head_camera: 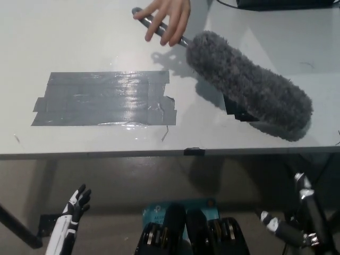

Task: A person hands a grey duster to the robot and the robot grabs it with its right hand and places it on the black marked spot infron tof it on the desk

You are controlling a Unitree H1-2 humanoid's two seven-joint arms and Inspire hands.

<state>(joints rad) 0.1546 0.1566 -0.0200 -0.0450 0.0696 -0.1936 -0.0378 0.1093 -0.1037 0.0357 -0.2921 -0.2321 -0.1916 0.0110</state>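
In the head view, a pale grey-white smooth-topped table fills the upper part of the picture, its front edge running across just below the middle. A person's hand reaches in from the top edge and grips the thin dark grey handle of a grey duster with a long, fluffy, fibre-covered head. The duster slants from the handle at the upper middle down toward the right, its fluffy head over the right part of the table near the front edge, casting a shadow on the surface beneath it. A dark patch shows under the lower edge of the head, mostly hidden by it. To the left of the duster, well apart from its head, a wide rectangular patch of glossy dark grey tape strips lies flat on the table. The white left robot hand hangs below the table edge at the lower left, holding nothing, fingers slightly spread. The black right robot hand sits at the lower right, also below the table edge and away from the duster; I cannot tell how its fingers are set
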